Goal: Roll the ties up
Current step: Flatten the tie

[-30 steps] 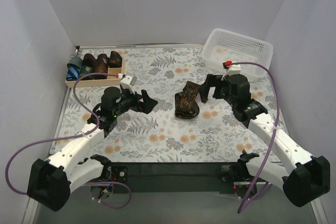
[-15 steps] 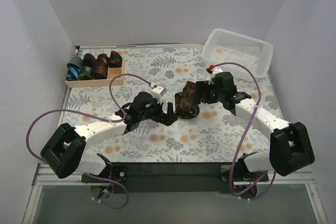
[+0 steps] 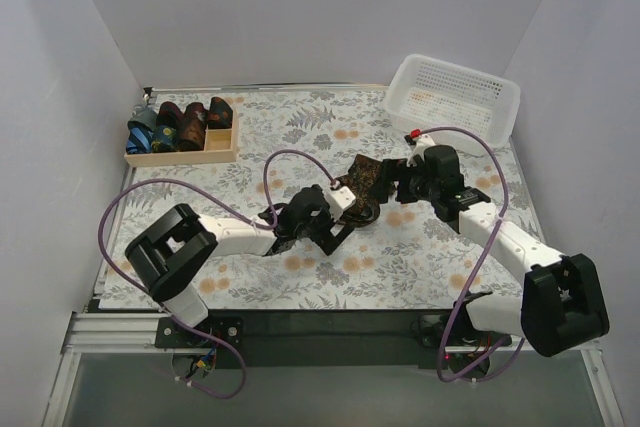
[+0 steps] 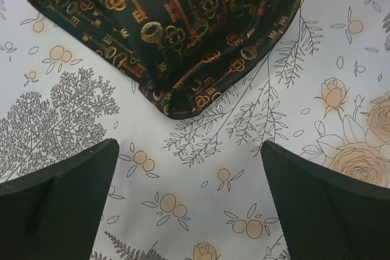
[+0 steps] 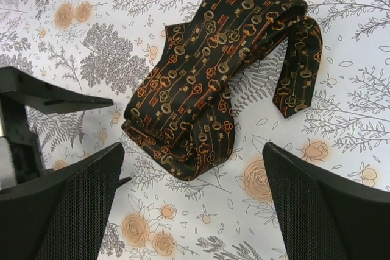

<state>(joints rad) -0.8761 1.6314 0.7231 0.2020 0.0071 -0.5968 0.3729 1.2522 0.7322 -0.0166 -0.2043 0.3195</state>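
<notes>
A dark tie [image 3: 360, 187] with an orange key pattern lies loosely folded mid-table. My left gripper [image 3: 335, 222] is open just near-left of it. In the left wrist view the tie [image 4: 170, 28] lies ahead of the left gripper [image 4: 187, 162], and only floral cloth shows between the fingers. My right gripper [image 3: 400, 179] is open on the tie's right side. In the right wrist view the folded end of the tie [image 5: 207, 83] reaches between the wide-apart fingers of the right gripper [image 5: 194, 162], untouched. Several rolled ties [image 3: 185, 122] sit in a tray.
The shallow wooden tray [image 3: 225, 155] stands at the back left. A white mesh basket [image 3: 455, 92] stands at the back right. White walls close in three sides. A finger of the left gripper [image 5: 42, 95] shows at the left of the right wrist view.
The left arm has moved over and down until its gripper was low beside the tie's near-left end. The right gripper has moved in to the tie's right side, its jaws slightly narrower.
</notes>
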